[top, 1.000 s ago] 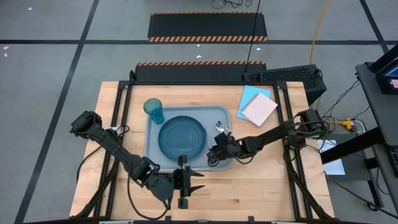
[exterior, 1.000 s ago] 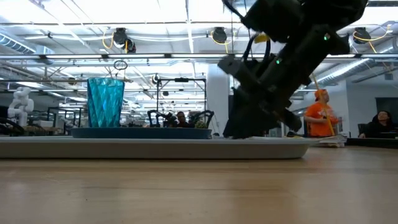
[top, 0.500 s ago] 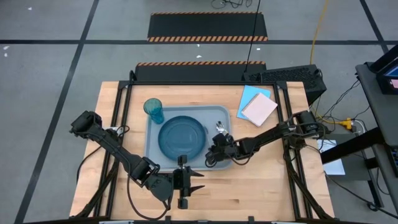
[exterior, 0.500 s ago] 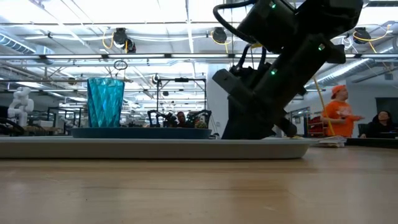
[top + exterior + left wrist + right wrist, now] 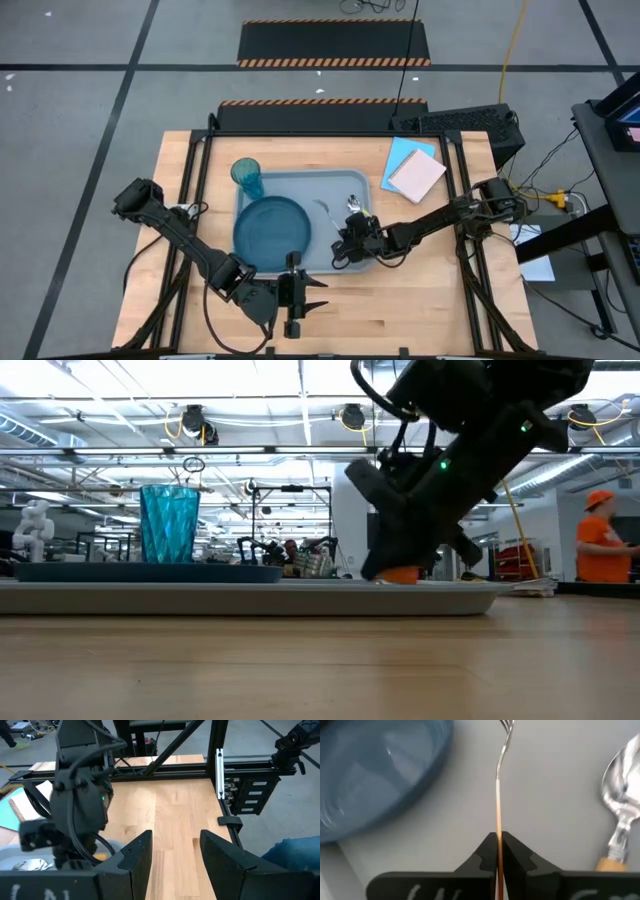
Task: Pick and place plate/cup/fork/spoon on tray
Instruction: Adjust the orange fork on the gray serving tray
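Note:
The grey-blue tray (image 5: pixel 355 182) lies at the table's middle. On it the dark blue plate (image 5: pixel 270 232) sits at the left end, reaching the tray's left rim. The teal cup (image 5: pixel 247 178) stands upright at the far left corner. The spoon (image 5: pixel 622 785) lies on the tray floor at the right. My right gripper (image 5: pixel 498 837) is over the tray's near right part, shut on the fork (image 5: pixel 502 755), whose tines point toward the far edge between plate and spoon. My left gripper (image 5: pixel 300 290) stands open over bare wood near the table's front edge. My right gripper pinches the fork's orange handle (image 5: pixel 498 822) between its two fingers. The fingers come slanting down from the table's near right and lie along the fork. The fork is turned on edge, its tines (image 5: pixel 506 726) out ahead over the tray floor. I cannot tell whether it rests there.
A spiral notebook on a light blue paper sheet (image 5: pixel 415 170) lies at the back right. Black frame rails run along both table sides. Bare wood lies in front of the tray. A person in orange (image 5: pixel 605 540) is in the room behind.
My right gripper has shut on the fork's handle and turned a little at the wrist. The plate has slid along the tray toward the table's left, from the tray's middle to its left rim. The fork's tines now show beside the plate.

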`<act>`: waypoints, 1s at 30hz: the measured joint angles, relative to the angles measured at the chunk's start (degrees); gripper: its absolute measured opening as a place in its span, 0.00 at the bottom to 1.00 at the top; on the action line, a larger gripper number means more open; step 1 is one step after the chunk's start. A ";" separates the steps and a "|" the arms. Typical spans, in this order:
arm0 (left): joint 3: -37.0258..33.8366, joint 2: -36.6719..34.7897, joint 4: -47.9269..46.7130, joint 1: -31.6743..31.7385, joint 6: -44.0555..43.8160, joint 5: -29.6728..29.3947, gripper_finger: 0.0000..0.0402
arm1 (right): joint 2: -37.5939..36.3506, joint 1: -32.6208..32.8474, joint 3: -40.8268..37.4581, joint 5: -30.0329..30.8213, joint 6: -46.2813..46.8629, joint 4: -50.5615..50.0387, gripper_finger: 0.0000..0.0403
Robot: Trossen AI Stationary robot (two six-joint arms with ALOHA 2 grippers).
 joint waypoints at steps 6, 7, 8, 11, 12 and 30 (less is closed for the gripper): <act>0.00 0.00 -0.15 -0.39 0.83 0.07 0.42 | -0.65 3.55 0.00 8.37 3.20 5.43 0.00; 0.00 0.00 -0.13 -0.39 1.12 0.09 0.42 | -0.50 4.31 0.00 9.64 4.06 6.88 0.00; 0.00 0.00 -0.15 -0.39 1.24 0.09 0.42 | -0.14 5.03 0.00 11.31 5.08 8.20 0.00; 0.00 0.00 0.03 -0.35 1.31 0.08 0.42 | 0.07 6.55 -1.04 14.90 8.54 10.67 0.00; 0.00 0.00 0.07 -0.31 1.20 0.09 0.42 | 0.07 6.74 -1.48 15.73 9.73 12.22 0.00; 0.00 0.00 1.26 -0.03 1.56 0.07 0.42 | 6.04 7.48 -6.14 20.85 23.91 22.80 0.01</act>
